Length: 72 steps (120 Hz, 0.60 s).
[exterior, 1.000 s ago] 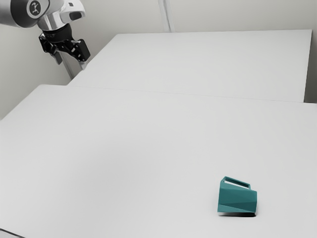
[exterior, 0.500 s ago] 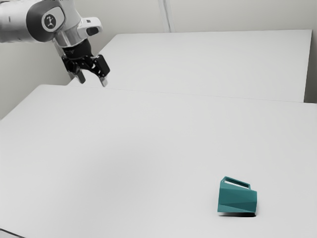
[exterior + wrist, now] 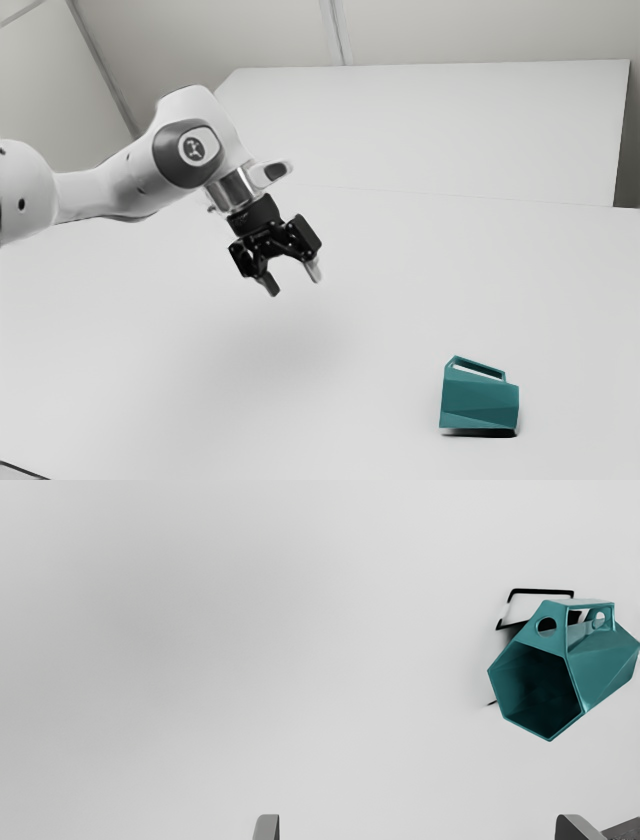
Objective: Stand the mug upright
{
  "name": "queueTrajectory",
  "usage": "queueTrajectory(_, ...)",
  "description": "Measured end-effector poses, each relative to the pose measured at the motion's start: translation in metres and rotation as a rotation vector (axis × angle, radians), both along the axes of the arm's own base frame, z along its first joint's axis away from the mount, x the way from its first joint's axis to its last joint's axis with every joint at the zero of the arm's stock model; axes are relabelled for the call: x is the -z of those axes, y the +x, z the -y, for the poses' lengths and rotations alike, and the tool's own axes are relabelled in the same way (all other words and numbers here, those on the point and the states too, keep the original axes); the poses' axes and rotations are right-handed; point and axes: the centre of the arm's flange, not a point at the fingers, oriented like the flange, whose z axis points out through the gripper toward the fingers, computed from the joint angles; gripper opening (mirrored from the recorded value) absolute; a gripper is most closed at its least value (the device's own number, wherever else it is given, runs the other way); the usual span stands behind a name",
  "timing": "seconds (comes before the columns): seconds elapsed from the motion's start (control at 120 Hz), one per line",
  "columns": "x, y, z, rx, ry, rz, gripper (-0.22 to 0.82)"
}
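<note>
My gripper (image 3: 294, 283) hangs in the air in the exterior view, up and to the left of the mug, its two fingers spread with nothing between them. A teal faceted mug (image 3: 480, 402) lies on its side on the table, its handle along the upper side. In the wrist view the mug (image 3: 607, 665) shows its dark open mouth turned toward the camera, and the gripper (image 3: 417, 827) has its fingertips wide apart, clear of the mug.
The white table (image 3: 200, 400) carries the mug near the exterior view's lower right. Behind it is another large white surface (image 3: 430, 130), with pale walls beyond.
My arm has come in from the exterior view's upper left, moving right and down over the table, closer to the mug. The mug has stayed where it was.
</note>
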Motion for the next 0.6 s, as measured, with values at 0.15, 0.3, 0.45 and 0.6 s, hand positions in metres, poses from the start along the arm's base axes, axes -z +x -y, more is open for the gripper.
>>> queueTrajectory(0.15,0.033,-0.005,0.053,0.006,-0.046,-0.051,0.60)
queueTrajectory(0.3,0.069,-0.006,0.091,-0.051,-0.118,-0.118,0.60)
queueTrajectory(0.45,0.092,-0.005,0.111,-0.133,-0.183,-0.169,0.60)
queueTrajectory(0.6,0.107,-0.010,0.132,-0.176,-0.220,-0.209,0.60)
